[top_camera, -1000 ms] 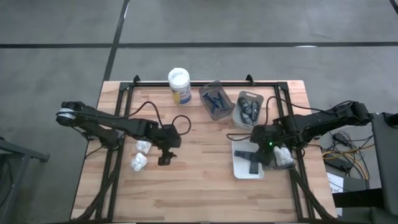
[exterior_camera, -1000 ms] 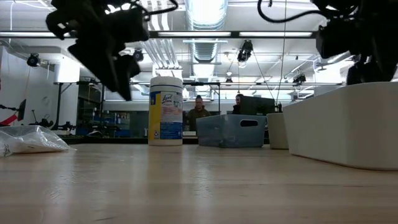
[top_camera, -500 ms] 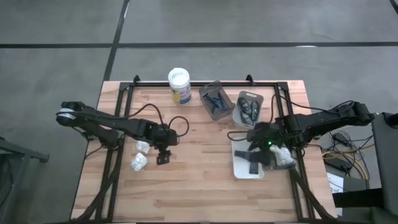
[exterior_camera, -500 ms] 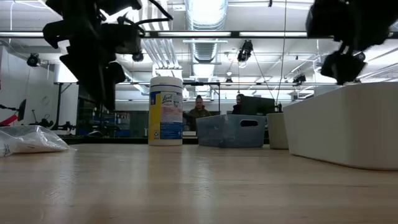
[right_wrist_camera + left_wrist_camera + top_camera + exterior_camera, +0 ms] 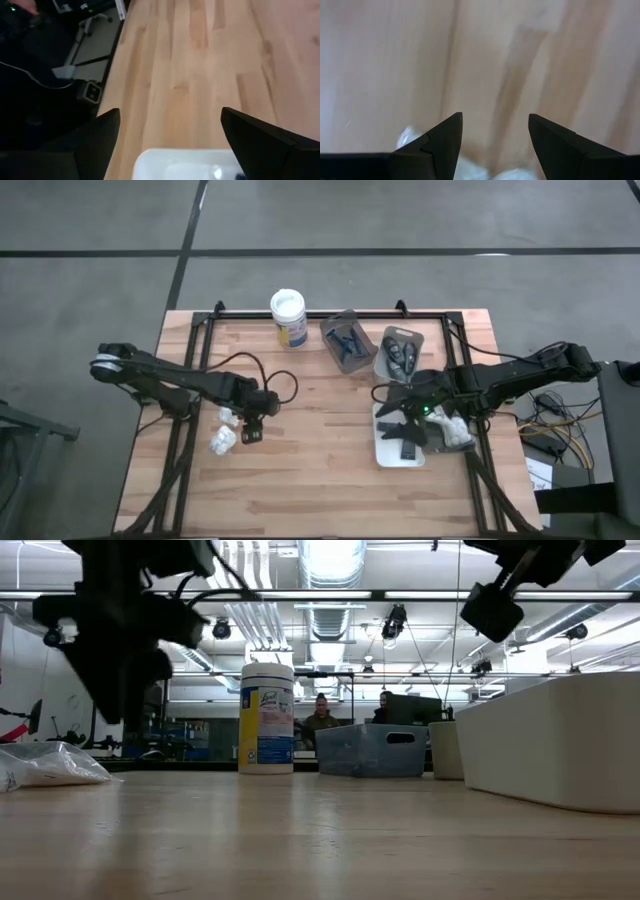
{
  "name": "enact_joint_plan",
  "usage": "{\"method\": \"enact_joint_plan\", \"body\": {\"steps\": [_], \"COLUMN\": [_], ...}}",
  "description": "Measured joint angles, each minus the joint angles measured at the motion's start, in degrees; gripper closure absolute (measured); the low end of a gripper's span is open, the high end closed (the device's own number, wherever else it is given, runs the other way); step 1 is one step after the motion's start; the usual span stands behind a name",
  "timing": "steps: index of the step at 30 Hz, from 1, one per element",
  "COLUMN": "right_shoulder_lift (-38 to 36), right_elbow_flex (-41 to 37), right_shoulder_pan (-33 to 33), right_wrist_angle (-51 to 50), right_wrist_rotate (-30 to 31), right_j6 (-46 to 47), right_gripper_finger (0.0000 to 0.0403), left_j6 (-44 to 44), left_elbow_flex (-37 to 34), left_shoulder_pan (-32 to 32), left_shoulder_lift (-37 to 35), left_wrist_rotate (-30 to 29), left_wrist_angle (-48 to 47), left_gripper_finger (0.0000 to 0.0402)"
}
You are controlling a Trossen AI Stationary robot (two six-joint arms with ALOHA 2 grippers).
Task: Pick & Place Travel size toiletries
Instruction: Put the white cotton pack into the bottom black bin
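Overhead, ceiling lights [image 5: 330, 555] shine above the pale wooden table [image 5: 320, 480].

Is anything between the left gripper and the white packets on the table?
Nothing visible. The left gripper, jaws open, hangs right beside the nearer white packet; the other white packet lies just behind, with only bare wood around them.

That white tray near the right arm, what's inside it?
The white tray holds small black tubes. The open right gripper overhangs part of it, hiding anything beneath.
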Motion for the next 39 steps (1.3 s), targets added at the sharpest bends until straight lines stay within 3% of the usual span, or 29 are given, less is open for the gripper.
{"method": "enact_joint_plan", "body": {"steps": [5,11,17,22,27,34,39], "right_shoulder_lift": [2.4,7.0,12.4,15.8,16.8,14.4,13.3], "right_elbow_flex": [-0.3,-0.4,-0.4,-0.4,0.0,0.1,0.1], "right_shoulder_pan": [0.0,0.0,0.0,0.0,0.0,0.0,0.0], "right_wrist_angle": [1.2,1.5,4.8,9.7,14.4,16.1,16.0], "right_wrist_rotate": [1.4,1.4,1.3,1.2,1.1,1.0,1.1], "right_j6": [-2.7,-4.3,-6.3,-7.8,-10.1,-13.2,-14.4], "right_gripper_finger": [0.0049,0.0056,0.0074,0.0087,0.0101,0.0119,0.0132], "left_j6": [0.0,-3.2,-11.9,-19.8,-23.7,-26.4,-24.1], "left_elbow_flex": [-5.0,-12.2,-14.6,-15.1,-19.1,-24.2,-25.0], "left_shoulder_pan": [0.0,0.0,0.0,0.0,0.0,0.0,0.0], "left_shoulder_lift": [-1.9,-9.2,-17.7,-20.6,-20.7,-20.8,-20.8], "left_wrist_rotate": [-3.4,-6.0,-9.9,-10.0,-9.0,-6.0,-4.5], "left_wrist_angle": [1.9,6.1,0.8,-6.6,-6.4,-0.2,6.5], "left_gripper_finger": [0.0170,0.0170,0.0170,0.0170,0.0170,0.0173,0.0212]}}
